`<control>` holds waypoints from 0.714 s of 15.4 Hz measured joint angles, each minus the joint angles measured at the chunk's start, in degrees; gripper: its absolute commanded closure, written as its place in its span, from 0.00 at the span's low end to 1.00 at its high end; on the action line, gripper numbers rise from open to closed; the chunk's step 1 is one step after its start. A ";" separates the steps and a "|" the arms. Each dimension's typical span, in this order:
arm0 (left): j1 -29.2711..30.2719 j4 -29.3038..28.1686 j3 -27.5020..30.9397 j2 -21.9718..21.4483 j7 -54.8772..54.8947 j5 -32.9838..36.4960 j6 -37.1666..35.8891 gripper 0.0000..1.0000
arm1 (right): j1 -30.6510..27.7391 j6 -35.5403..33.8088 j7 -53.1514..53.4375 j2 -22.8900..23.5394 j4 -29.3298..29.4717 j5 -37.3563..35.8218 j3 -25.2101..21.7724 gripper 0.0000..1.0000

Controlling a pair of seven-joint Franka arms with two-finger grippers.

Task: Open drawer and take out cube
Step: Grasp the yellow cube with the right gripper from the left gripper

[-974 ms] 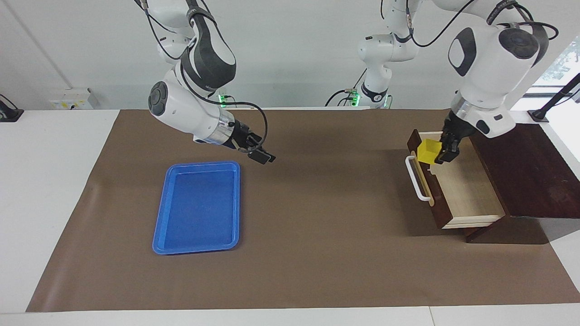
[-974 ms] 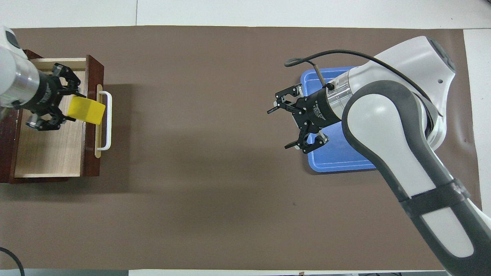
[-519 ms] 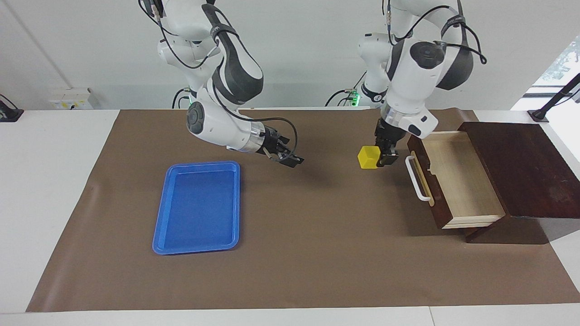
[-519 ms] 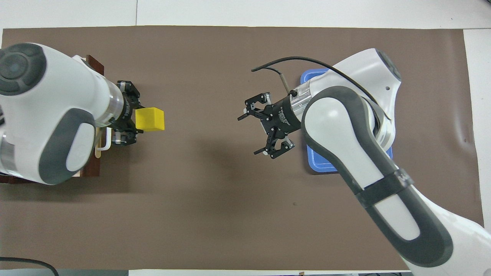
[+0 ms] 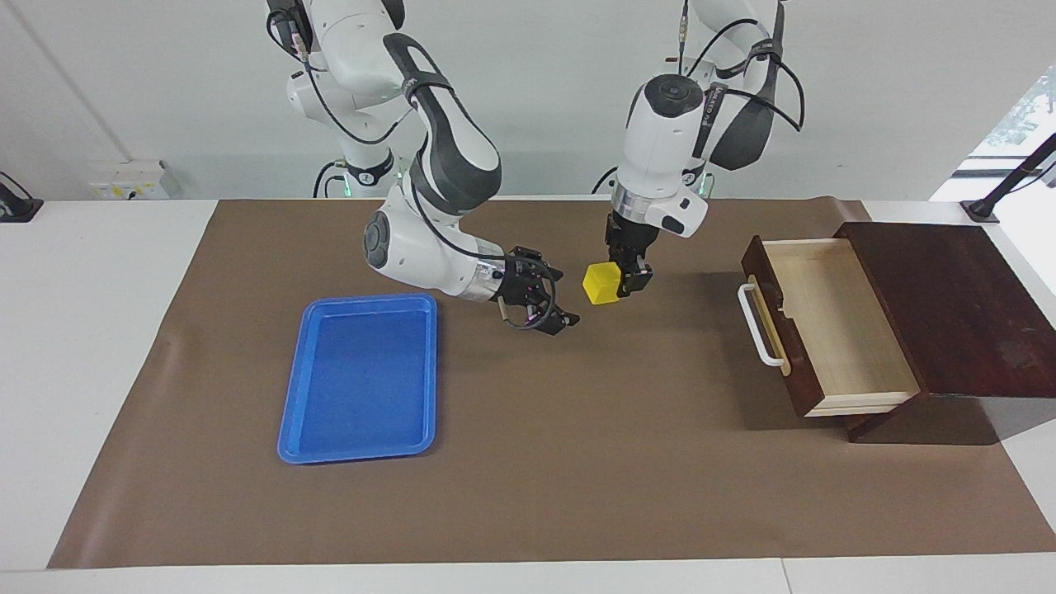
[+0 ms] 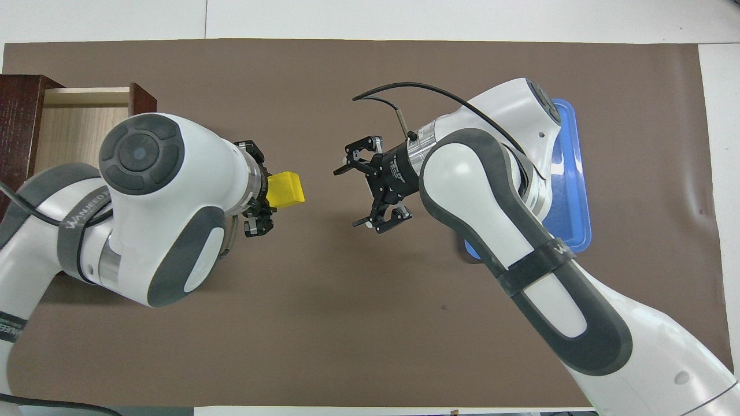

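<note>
Left pincer [image 5: 620, 280] clamped on cube [image 5: 601, 284], up over mid desk [image 5: 577, 462]. Right pincer [image 5: 551, 309] spread apart, near cube. Drawer [image 5: 833, 330] open.

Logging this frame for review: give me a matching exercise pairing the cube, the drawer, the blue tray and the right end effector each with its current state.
Things:
1. cube
2. drawer
3. blue tray
4. right end effector

States:
A. pulled open, nothing visible inside
B. open, over the mat between tray and cube
C. held in the left end effector above the mat
D. lying on the mat toward the right arm's end, nothing in it

Pairs: 1-C, 2-A, 3-D, 4-B
</note>
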 measured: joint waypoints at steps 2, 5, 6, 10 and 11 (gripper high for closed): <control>-0.66 0.00 0.02 0.00 -1.28 0.05 0.20 1.00 | 1.00 0.08 0.08 0.00 0.13 -0.03 0.00 0.00; -0.85 -0.01 0.07 0.23 -3.38 1.08 1.06 1.00 | 3.03 0.25 -0.12 0.19 -0.01 -0.31 -0.02 0.00; -0.85 -0.01 0.13 0.43 -3.72 1.25 1.42 1.00 | 3.42 0.25 -0.26 0.31 -0.13 -0.50 -0.03 0.00; -0.85 -0.01 0.25 1.02 -4.05 1.34 1.75 1.00 | 3.60 0.24 -1.31 0.59 -0.66 -1.10 -0.06 0.00; -0.85 -0.01 0.25 1.03 -4.08 1.35 1.76 1.00 | 3.65 0.24 -1.45 0.60 -0.73 -1.11 -0.06 0.00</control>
